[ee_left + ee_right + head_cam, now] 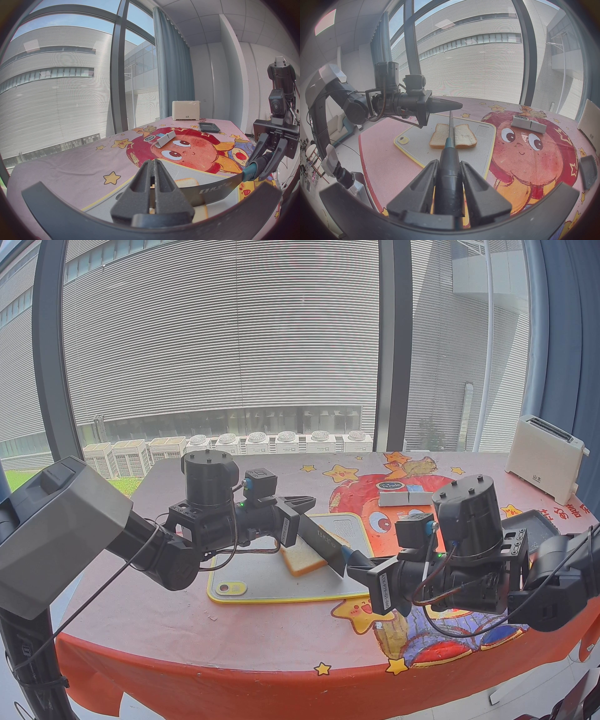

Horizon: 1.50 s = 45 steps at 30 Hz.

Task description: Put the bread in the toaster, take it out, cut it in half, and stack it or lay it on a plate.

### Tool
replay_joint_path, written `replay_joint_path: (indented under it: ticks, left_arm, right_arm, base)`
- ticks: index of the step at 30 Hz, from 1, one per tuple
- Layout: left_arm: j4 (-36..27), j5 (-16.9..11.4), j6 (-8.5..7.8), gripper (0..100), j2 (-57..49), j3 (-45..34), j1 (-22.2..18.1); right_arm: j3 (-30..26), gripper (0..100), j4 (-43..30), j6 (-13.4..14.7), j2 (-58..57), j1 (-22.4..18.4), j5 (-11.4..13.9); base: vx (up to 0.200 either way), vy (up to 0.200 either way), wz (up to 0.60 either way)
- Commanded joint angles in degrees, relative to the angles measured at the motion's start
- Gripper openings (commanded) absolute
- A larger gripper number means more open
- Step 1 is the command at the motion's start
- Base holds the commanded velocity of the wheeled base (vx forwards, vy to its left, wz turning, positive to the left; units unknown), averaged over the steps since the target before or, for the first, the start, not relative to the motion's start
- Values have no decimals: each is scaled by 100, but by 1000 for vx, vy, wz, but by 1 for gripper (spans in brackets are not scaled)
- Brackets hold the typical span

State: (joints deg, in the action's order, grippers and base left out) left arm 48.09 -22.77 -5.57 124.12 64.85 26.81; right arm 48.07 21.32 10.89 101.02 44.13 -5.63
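A slice of bread [302, 557] lies flat on the white cutting board [269, 580] with the yellow rim. A knife [325, 546] rests across the middle of the bread [462, 136], edge down. My right gripper [362, 568] is shut on the knife's teal handle [449, 165] at the board's right corner. My left gripper [299, 515] hangs over the far side of the board, its fingers shut and empty just above the tip of the blade [215, 190]. The cream toaster [545, 457] stands at the far right of the table.
A dark rectangular tray [537, 524] sits at the right, just behind my right arm. A small grey box [405, 497] lies on the cartoon tablecloth behind the board. The table's front and left edges are close to the board.
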Motion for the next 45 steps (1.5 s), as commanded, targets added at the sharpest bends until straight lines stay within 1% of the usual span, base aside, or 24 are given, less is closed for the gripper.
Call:
replay_joint_path:
  ticks: [1, 10, 18, 24, 29, 34, 39, 40, 45]
  left_arm:
    - [60, -8, 3, 0, -204, -17, 26]
    - [78, 1, -5, 0, -90, -333, 44]
    - [86, 1, -5, 0, 42, -289, -26]
    - [104, 1, -5, 0, -266, -386, -18]
    - [78, -8, 3, 0, -538, -386, -9]
    - [86, -8, 3, 0, -793, -403, -9]
    - [69, -8, 3, 0, -1066, -447, -62]
    - [78, -8, 3, 0, -1145, -500, -114]
    - [130, 1, 3, 0, -1338, -755, -132]
  right_arm:
    - [-8, 0, -5, 10, -215, -1, 1]
    - [-69, 0, -49, -8, -171, 25, 1]
    - [-34, 0, -14, 1, 31, 34, 1]
    - [-34, 0, -5, 1, 5, 113, 1]
    - [-26, 0, -5, 1, -30, 105, 1]
    - [-26, 0, -14, -8, -83, 8, 1]
    - [-52, 0, -75, 1, -206, 34, 1]
    - [-61, 0, -84, 1, -223, 34, 1]
    - [-43, 0, -14, 10, -197, 61, 1]
  base:
    - [0, 0, 0]
    - [0, 0, 0]
    - [0, 0, 0]
    - [0, 0, 0]
    - [0, 0, 0]
    - [0, 0, 0]
    - [0, 0, 0]
    - [0, 0, 0]
    - [0, 0, 0]
